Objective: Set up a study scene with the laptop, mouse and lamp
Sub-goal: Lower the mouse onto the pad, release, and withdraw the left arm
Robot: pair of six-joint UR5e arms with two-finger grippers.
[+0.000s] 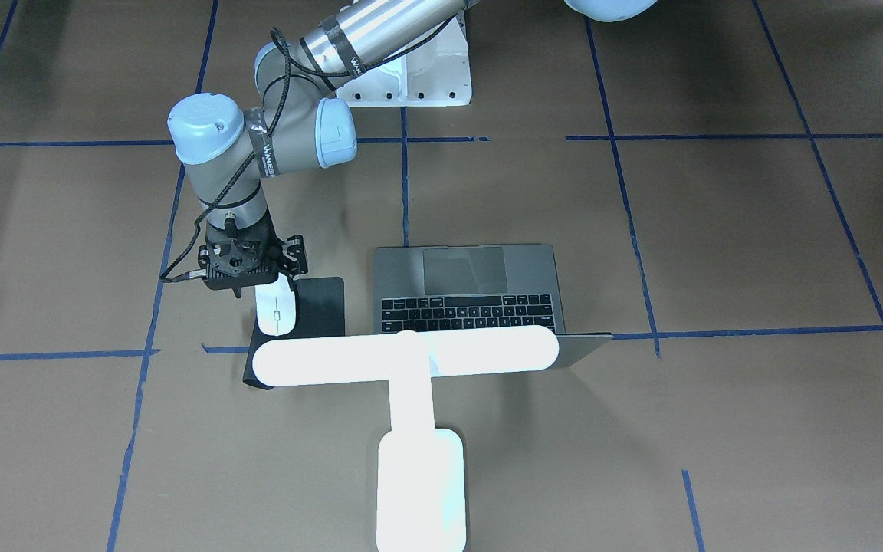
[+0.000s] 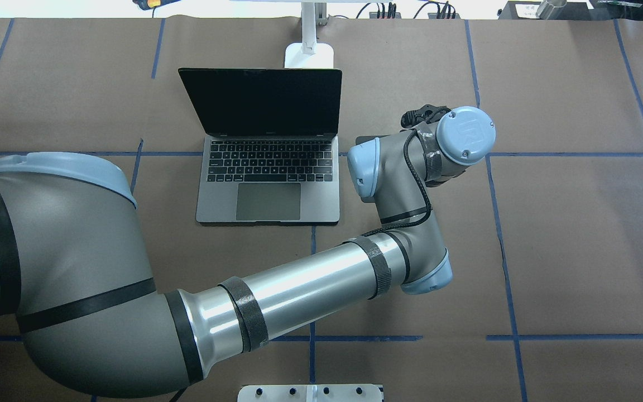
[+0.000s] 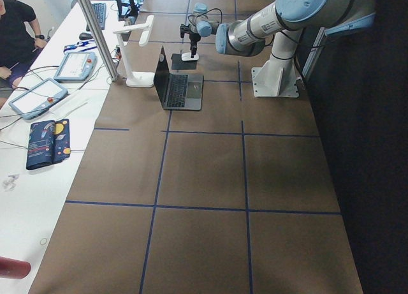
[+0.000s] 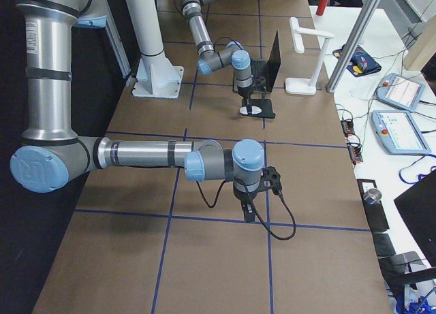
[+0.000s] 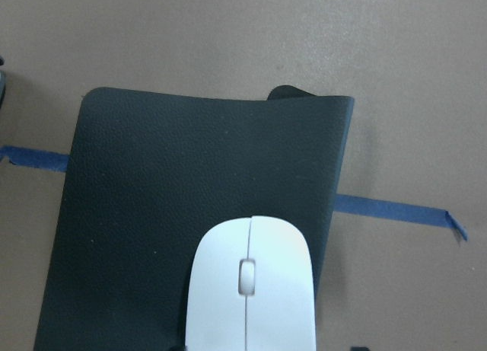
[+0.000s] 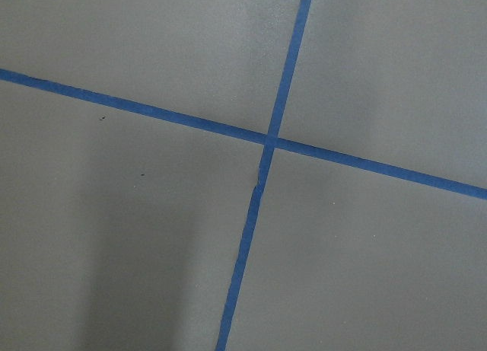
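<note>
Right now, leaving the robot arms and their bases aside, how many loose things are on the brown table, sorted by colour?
White: 2, the mouse and the lamp
Grey: 1, the laptop
Black: 1, the mouse pad
Total: 4

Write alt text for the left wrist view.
A white mouse with a thin centre line sits at bottom centre over a black mouse pad. The pad lies on the brown table across a blue tape line.
</note>
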